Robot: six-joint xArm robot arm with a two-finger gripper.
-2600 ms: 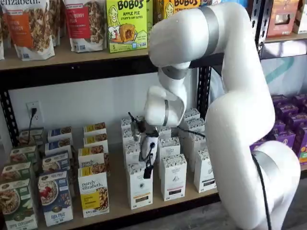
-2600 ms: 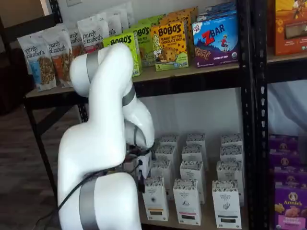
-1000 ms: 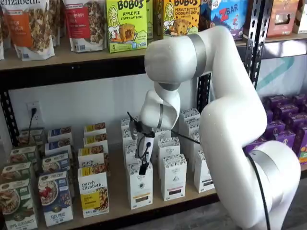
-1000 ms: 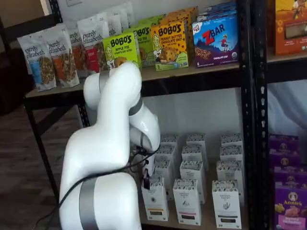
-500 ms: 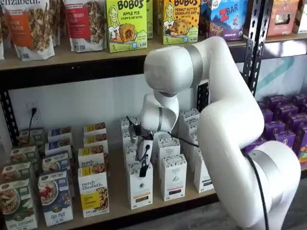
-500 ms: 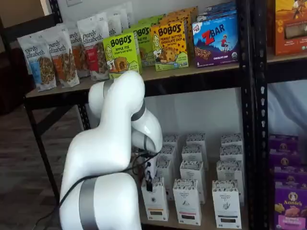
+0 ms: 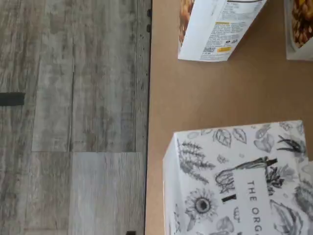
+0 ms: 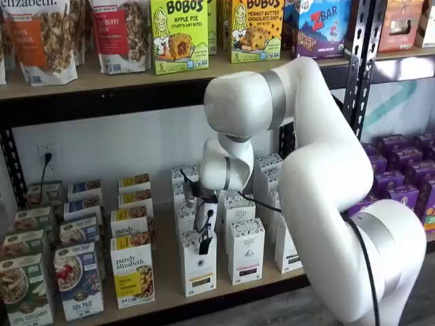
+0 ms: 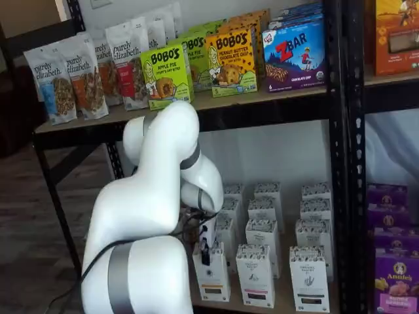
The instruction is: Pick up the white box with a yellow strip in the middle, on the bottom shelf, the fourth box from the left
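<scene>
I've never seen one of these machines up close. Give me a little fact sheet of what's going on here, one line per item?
Arm: white, bent in front of the shelves
Gripper: black fingers hang at the top front of the white box; from these angles I cannot tell whether they are open
White box: front of its row on the bottom shelf, upright, not yet lifted
Wrist view: drawn herb pattern on the box top, near the board's front edge
Neighbours: alike white cartons beside it; purely elizabeth box on its other side
Upper shelf: Bobo's boxes, granola bags

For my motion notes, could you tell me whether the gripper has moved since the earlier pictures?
Yes. In a shelf view the gripper has come lower, down to the top of the white box, which stands unmoved on the bottom shelf.
</scene>
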